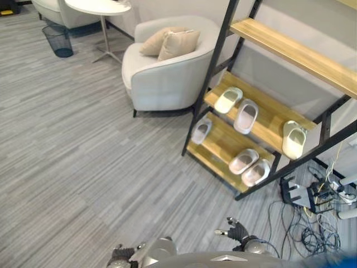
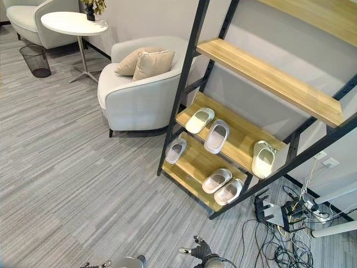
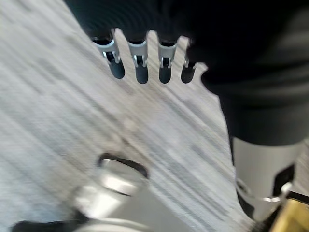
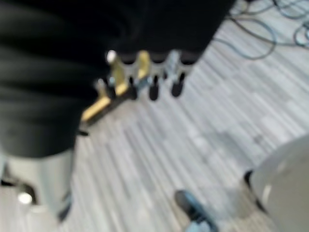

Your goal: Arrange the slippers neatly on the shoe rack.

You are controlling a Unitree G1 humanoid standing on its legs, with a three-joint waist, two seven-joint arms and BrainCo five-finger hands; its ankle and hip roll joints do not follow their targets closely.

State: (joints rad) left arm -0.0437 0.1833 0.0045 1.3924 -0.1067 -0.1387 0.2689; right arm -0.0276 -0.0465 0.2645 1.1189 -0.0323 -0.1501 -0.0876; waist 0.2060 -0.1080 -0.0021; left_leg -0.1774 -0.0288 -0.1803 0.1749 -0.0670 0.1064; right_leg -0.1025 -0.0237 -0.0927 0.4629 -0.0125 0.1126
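Observation:
A black-framed shoe rack [image 1: 220, 47] with wooden shelves leans against the wall at the right. Its second-lowest shelf [image 1: 269, 111] carries three pale slippers: one at the left end [image 1: 228, 100], one beside it [image 1: 246, 116], one alone at the right end [image 1: 294, 139]. The lowest shelf [image 1: 220, 146] has a single slipper on the left [image 1: 201, 132] and a pair side by side on the right [image 1: 244, 161] [image 1: 256, 172]. My left hand [image 1: 120, 257] and right hand [image 1: 237, 230] hang low over the carpet, well short of the rack. Both are open, with fingers [image 3: 140, 67] [image 4: 154, 87] relaxed and holding nothing.
A white armchair [image 1: 167, 78] with two beige cushions stands just left of the rack. Farther back are a round white table [image 1: 97, 6] and a dark mesh bin [image 1: 58, 40]. Cables and a power strip [image 1: 304, 195] lie on the floor right of the rack.

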